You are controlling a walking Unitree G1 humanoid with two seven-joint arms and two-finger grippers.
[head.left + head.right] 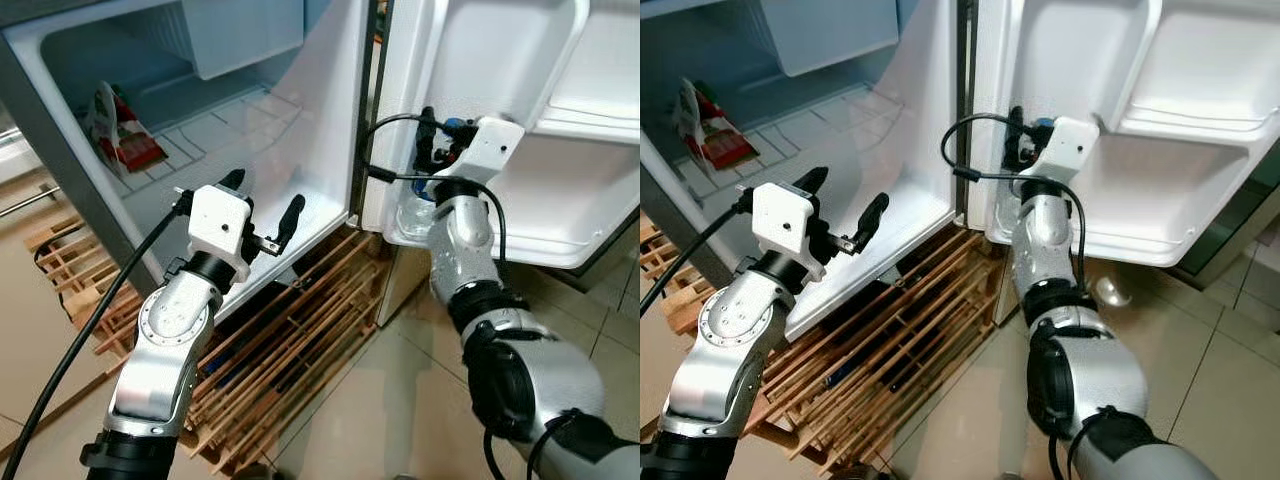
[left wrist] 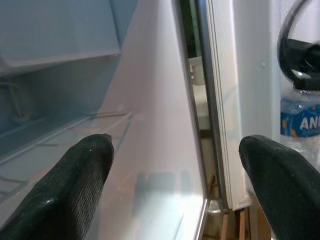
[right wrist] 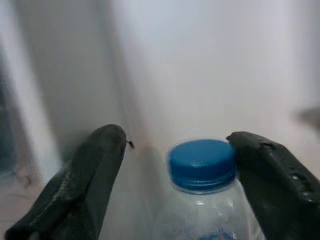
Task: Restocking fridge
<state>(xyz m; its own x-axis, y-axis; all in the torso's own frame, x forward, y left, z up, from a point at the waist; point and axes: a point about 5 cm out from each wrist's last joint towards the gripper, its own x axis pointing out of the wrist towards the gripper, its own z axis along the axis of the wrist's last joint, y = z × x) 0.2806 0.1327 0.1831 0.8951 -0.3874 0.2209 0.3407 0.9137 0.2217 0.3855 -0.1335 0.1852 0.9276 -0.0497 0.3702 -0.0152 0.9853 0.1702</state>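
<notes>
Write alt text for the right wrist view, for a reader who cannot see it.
A clear water bottle with a blue cap stands between the two black fingers of the right gripper, which are spread apart; one finger lies close against the cap, the other away from it. Behind it is the white inner wall of the fridge door.

Beige tiled floor (image 1: 410, 390); wooden slatted rack (image 1: 290, 350) lying on it.

White letters "AN" are showing on the blue label (image 2: 301, 120) of the water bottle (image 2: 303, 131), and the rest of the word is running off the edge. The bottle is standing outside the left gripper's jaws, past one finger (image 2: 282, 180). No other words can be read.
</notes>
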